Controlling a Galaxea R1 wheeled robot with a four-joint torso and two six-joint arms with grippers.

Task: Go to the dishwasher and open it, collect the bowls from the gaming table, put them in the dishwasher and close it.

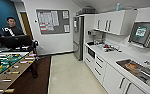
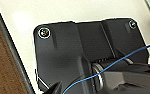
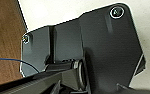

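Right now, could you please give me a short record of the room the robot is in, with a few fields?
room: office kitchenette
right side: white counter with sink, drawers below
far end: steel fridge, noticeboard
left side: table-football table, person behind it
floor: pale floor, brown carpet
bowls: cannot tell
dishwasher: cannot tell

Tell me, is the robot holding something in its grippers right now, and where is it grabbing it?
It cannot be told. The wrist views show the robot's own dark plate above pale floor and brown carpet, and its fingers cannot be made out.
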